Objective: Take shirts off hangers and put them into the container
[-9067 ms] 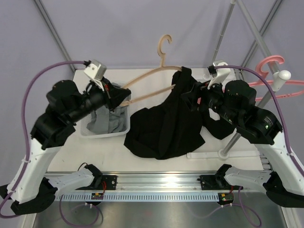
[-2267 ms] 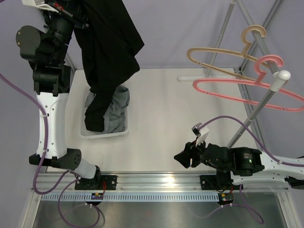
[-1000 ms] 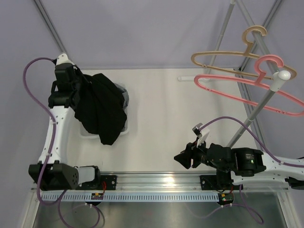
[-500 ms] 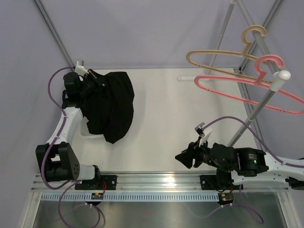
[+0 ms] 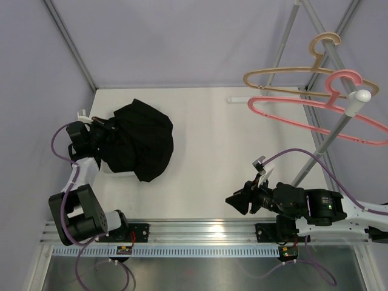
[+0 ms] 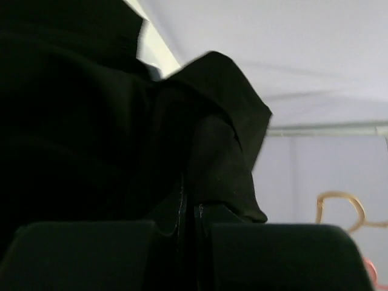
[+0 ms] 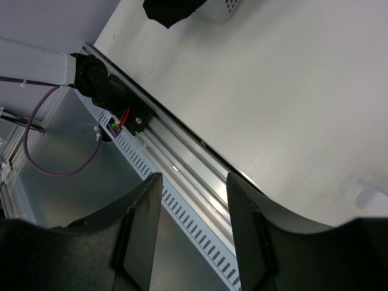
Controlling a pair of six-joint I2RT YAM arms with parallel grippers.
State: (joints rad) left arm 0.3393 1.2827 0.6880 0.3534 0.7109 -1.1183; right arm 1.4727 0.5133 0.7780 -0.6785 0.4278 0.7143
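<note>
The soft black cloth shirt [image 5: 144, 144] hangs from the left gripper over the tub at the left side of the white table [image 5: 242, 139]. It covers nearly all of the shallow clear whitish plastic tub [image 7: 223, 8], of which only one dotted corner shows in the right wrist view. How much of the black shirt sits inside the tub is hard to tell from here. The left gripper [image 6: 191, 213] is clenched, its two dark fingers [image 6: 85, 254] pressed almost together with a fold of the black shirt running down into the thin seam between them. The right gripper [image 7: 194, 233] is held well above the table near the front metal rail [image 7: 182, 170], jaws parted and empty. The pale tan wooden hanger [image 5: 285, 77] and the pink plastic hanger [image 5: 315, 113] hang bare on the slanted grey rack pole [image 5: 330, 142] at the right, tan above pink.
</note>
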